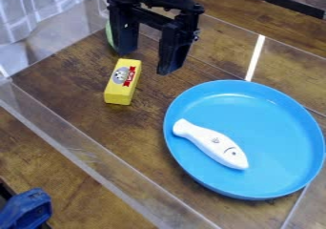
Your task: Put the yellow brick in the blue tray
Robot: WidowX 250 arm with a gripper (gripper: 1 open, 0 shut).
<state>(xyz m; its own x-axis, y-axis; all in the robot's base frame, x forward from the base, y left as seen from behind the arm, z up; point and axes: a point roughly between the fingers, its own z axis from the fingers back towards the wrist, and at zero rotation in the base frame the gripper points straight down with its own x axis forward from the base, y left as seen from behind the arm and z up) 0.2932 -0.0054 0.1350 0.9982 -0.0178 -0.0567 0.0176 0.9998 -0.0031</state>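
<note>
tool (151, 44): black fingers spread wide, empty, above small yellow rectangular brick (122, 82) | risk: off-centre closing nudges brick; white plastic fish (212, 141) crowds round blue plastic tray (287, 118)

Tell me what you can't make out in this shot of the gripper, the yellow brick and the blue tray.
- Gripper: its upper body and the arm are cut off by the top edge of the camera view.
- Yellow brick: the picture on its label is too small to read.
- Blue tray: its right rim runs to the frame edge; the white fish covers part of its floor.
- Blue object, bottom left: cut off by the corner, unidentifiable.
</note>
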